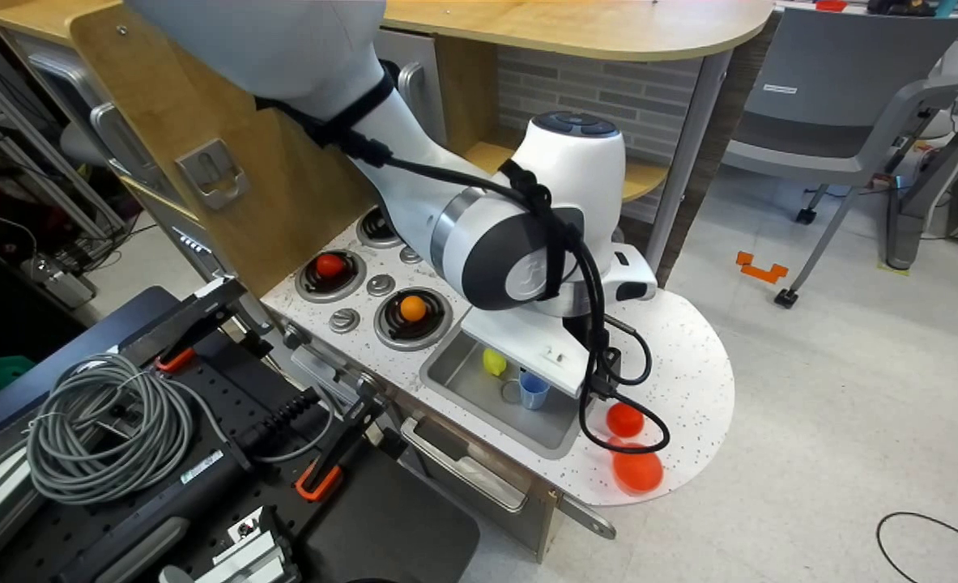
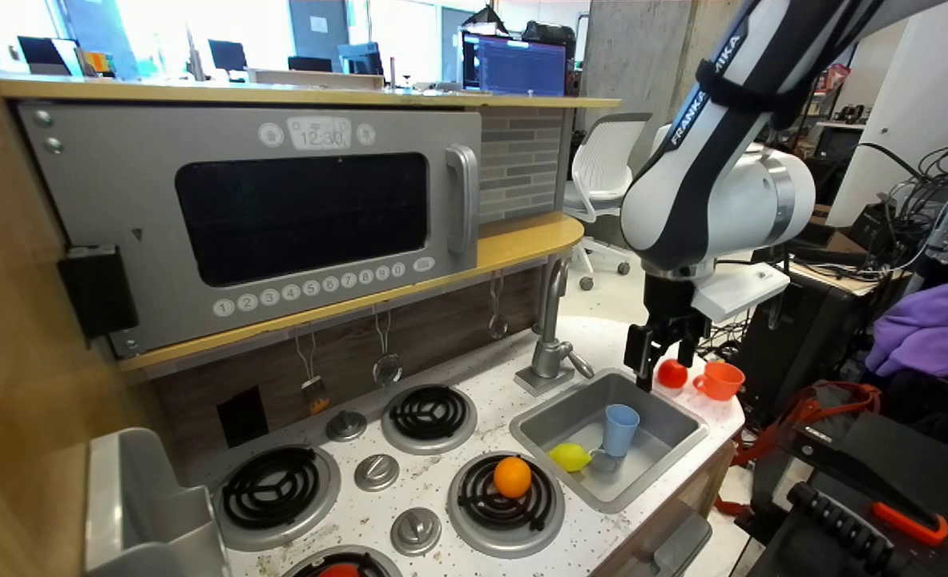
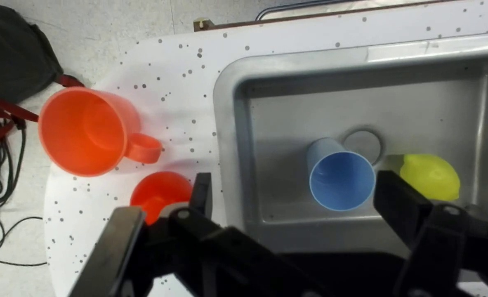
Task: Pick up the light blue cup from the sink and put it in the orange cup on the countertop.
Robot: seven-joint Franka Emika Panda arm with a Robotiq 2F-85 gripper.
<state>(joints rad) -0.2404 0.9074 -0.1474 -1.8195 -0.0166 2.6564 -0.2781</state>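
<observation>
In an exterior view: grey metal sink point(image 1: 479, 395) holding the light blue cup point(image 1: 534, 392) and, at the cup's 10 o'clock, a lemon point(image 1: 495, 362) | in an exterior view: orange mug point(image 2: 722, 381) on the countertop point(image 2: 602, 336), 2 o'clock from the sink; gripper point(image 2: 665, 372) raised at the sink's 1 o'clock | wrist view: jaws spread wide, light blue cup seen between them
</observation>
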